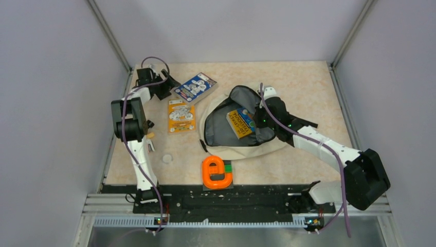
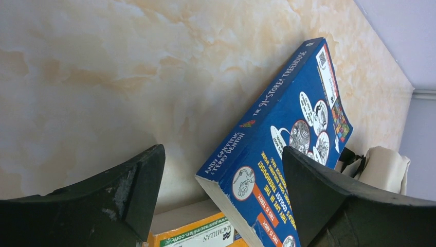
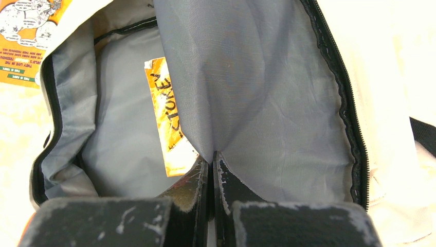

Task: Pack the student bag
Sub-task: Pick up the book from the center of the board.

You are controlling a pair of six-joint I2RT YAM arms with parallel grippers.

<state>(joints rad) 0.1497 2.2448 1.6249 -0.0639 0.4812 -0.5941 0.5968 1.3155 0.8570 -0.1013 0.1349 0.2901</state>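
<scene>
The student bag (image 1: 267, 149) lies open in the middle of the table, its grey lining showing. A yellow and blue book (image 1: 239, 123) lies inside it and also shows in the right wrist view (image 3: 167, 118). My right gripper (image 1: 260, 119) is shut on a fold of the bag's grey lining (image 3: 247, 92), fingertips pinched together (image 3: 211, 159). My left gripper (image 1: 165, 88) is open at the far left. A corner of the blue book (image 2: 288, 139) sits between its fingers (image 2: 128, 190). The blue book (image 1: 194, 87) leans on an orange book (image 1: 181, 116).
An orange tape dispenser (image 1: 217, 172) stands near the front edge. A small white disc (image 1: 166, 159) lies at the front left. The bag's cream cloth (image 2: 385, 164) shows behind the blue book. Grey walls close in on the left, right and back.
</scene>
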